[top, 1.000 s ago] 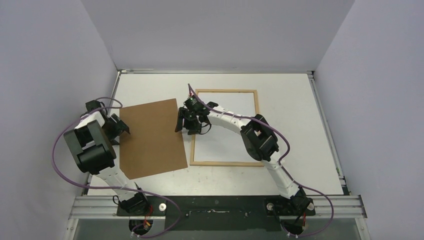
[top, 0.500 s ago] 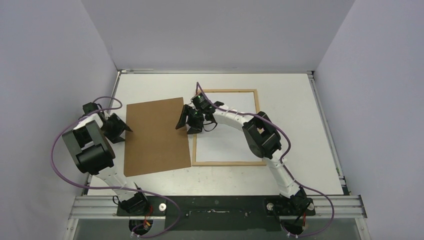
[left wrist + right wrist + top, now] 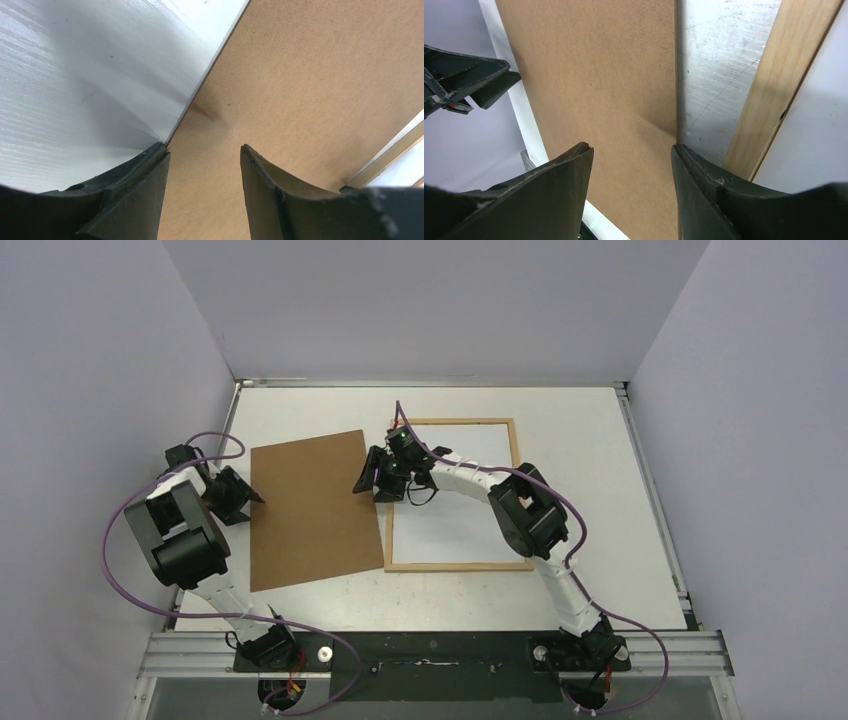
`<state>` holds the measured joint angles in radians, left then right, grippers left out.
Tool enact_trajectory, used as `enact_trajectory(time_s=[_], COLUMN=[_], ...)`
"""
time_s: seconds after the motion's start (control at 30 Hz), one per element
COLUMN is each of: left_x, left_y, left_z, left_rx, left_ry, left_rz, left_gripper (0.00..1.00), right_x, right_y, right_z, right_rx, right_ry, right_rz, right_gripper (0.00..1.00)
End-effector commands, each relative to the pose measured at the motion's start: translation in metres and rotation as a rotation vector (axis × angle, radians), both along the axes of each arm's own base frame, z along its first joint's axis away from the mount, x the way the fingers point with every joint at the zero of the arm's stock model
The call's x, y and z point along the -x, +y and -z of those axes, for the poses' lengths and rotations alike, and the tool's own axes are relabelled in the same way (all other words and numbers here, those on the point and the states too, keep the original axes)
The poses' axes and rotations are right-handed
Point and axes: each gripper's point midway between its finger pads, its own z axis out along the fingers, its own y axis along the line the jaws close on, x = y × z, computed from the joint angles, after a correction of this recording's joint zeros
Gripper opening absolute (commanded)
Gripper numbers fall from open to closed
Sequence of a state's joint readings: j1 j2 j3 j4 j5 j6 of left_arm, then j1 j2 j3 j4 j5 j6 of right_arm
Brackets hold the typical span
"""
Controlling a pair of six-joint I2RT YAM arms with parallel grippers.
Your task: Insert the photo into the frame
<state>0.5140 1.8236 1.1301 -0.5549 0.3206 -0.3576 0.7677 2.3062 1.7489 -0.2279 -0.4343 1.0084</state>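
The light-wood frame (image 3: 455, 495) lies flat at mid-table, its left rail (image 3: 774, 85) close beside the brown backing board (image 3: 310, 510). A plain white surface (image 3: 460, 520) fills the frame; I cannot tell whether it is the photo's back, and no printed picture shows. My left gripper (image 3: 250, 498) is open, its fingers low over the board's left edge (image 3: 204, 146). My right gripper (image 3: 372, 483) is open too, straddling the board's right edge (image 3: 630, 145). Neither has anything clamped between its jaws.
The board (image 3: 599, 65) lies flat on the white table (image 3: 719, 60) with a narrow strip of table between it and the frame. Grey walls enclose the table on the left, back and right. The arm bases and a metal rail (image 3: 430, 650) line the near edge.
The board has slid and turned slightly to the right, and the frame's near end has shifted right too. The right gripper has moved up and right; both grippers have narrowed a little.
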Motion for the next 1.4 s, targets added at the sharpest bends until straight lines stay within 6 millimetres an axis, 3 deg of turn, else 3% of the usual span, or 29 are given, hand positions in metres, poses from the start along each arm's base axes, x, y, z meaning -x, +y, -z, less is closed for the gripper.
enact_trajectory(time_s=[0.0, 0.3, 0.43, 0.57, 0.8, 0.97, 1.13, 1.27, 1.37], left_x=[0.013, 0.001, 0.004, 0.01, 0.017, 0.024, 0.033, 0.034, 0.032], left_y=[-0.051, -0.045, -0.054, -0.072, -0.119, -0.14, -0.141, -0.137, -0.134], left_z=[0.002, -0.009, -0.008, -0.005, -0.002, 0.0, 0.003, 0.007, 0.008], left_rx=[0.216, 0.194, 0.227, 0.26, 0.288, 0.295, 0.274, 0.248, 0.234], left_ry=[0.055, 0.022, 0.021, 0.024, 0.03, 0.034, 0.055, 0.074, 0.076], left_rz=[0.044, 0.049, 0.064, 0.079, 0.152, 0.165, 0.166, 0.17, 0.173], left_gripper=[0.51, 0.51, 0.5, 0.49, 0.48, 0.48, 0.47, 0.47, 0.47], right_x=[0.022, 0.031, 0.028, 0.024, 0.016, 0.001, -0.011, -0.012, -0.006], right_y=[0.058, 0.063, 0.058, 0.046, 0.01, -0.021, -0.05, -0.088, -0.104], right_z=[-0.138, -0.156, -0.161, -0.15, -0.108, -0.09, -0.08, -0.058, -0.046], right_rx=[-0.36, -0.431, -0.419, -0.373, -0.279, -0.223, -0.131, 0.054, 0.131], right_ry=[-0.226, -0.24, -0.257, -0.253, -0.233, -0.239, -0.248, -0.244, -0.233], right_rz=[-0.141, -0.161, -0.146, -0.126, -0.083, -0.034, 0.004, 0.036, 0.016], right_gripper=[0.57, 0.55, 0.54, 0.54, 0.54, 0.54, 0.55, 0.6, 0.61])
